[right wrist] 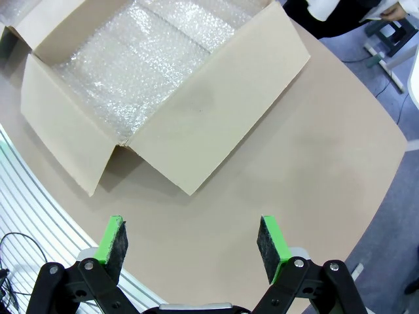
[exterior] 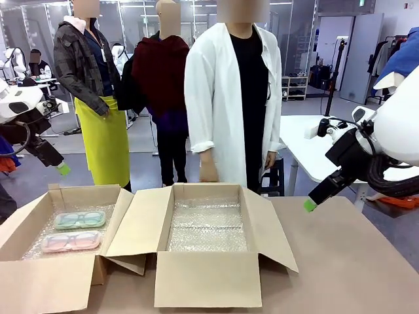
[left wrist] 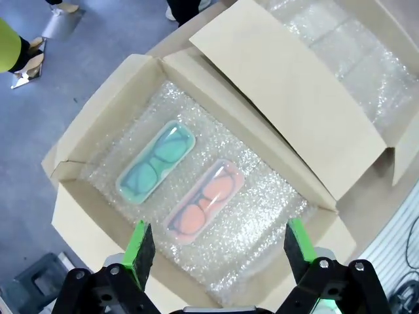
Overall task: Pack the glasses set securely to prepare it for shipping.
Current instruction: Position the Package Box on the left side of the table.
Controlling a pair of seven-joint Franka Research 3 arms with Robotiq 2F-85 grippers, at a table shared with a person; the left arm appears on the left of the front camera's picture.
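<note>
My left hand (left wrist: 215, 252) hovered spread above the mint case (left wrist: 156, 163) and, at its 4 o'clock, the pink case (left wrist: 204, 202); both looked light, slick, graspable across their narrow sides.

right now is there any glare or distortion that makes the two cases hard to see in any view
Front view: even light, the mint case and pink case are small but clear in the left box. Left wrist view: wide-angle bending of the box edges, bubble wrap sparkles, yet both cases stay sharp. Right wrist view: glare on the wrap in the other box.
</note>
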